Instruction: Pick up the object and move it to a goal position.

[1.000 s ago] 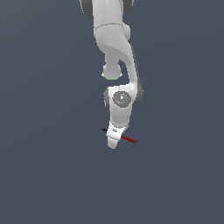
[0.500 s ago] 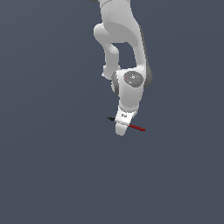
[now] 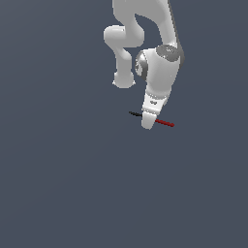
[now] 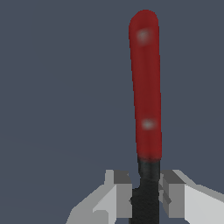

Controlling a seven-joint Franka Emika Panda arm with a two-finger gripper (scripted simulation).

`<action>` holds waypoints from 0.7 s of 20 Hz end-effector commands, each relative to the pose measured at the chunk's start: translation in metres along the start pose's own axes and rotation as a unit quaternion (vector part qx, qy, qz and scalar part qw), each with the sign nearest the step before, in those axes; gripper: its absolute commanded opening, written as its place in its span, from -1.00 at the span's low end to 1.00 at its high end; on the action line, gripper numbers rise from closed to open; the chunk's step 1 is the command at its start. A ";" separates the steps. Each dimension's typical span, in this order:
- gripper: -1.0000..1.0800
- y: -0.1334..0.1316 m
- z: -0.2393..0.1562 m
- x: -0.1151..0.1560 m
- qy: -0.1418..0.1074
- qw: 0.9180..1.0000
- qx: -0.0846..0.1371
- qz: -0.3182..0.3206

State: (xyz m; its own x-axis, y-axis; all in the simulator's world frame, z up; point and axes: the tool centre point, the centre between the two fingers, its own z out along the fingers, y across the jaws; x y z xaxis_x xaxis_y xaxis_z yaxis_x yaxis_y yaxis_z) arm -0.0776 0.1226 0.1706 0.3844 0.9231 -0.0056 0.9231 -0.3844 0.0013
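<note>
No legible text, labels, brand marks, numbers or signs appear in either view. A small dark mark on the end effector (image 3: pixel 149 122) housing is too small to read.

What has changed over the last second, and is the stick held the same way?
The gripper has carried the stick toward the exterior view's right and slightly upward, and the arm has swung over with it. The grip is unchanged: in the wrist view the fingers remain closed on the stick's black half near the colour join, the red half sticking out free. Nothing was let go.
</note>
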 end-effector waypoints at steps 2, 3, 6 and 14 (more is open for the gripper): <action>-1.00 -0.024 -0.030 0.010 0.000 1.000 0.000 0.000; -1.00 -0.030 -0.039 0.013 0.000 1.000 0.000 0.000; -1.00 -0.049 -0.064 0.022 0.001 1.000 0.000 0.000; -1.00 -0.085 -0.114 0.041 0.002 1.000 0.001 0.000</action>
State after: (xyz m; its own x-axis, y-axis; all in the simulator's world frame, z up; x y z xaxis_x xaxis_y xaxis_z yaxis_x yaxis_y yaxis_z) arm -0.1356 0.1885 0.2761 0.3833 0.9236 -0.0014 0.9236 -0.3833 0.0008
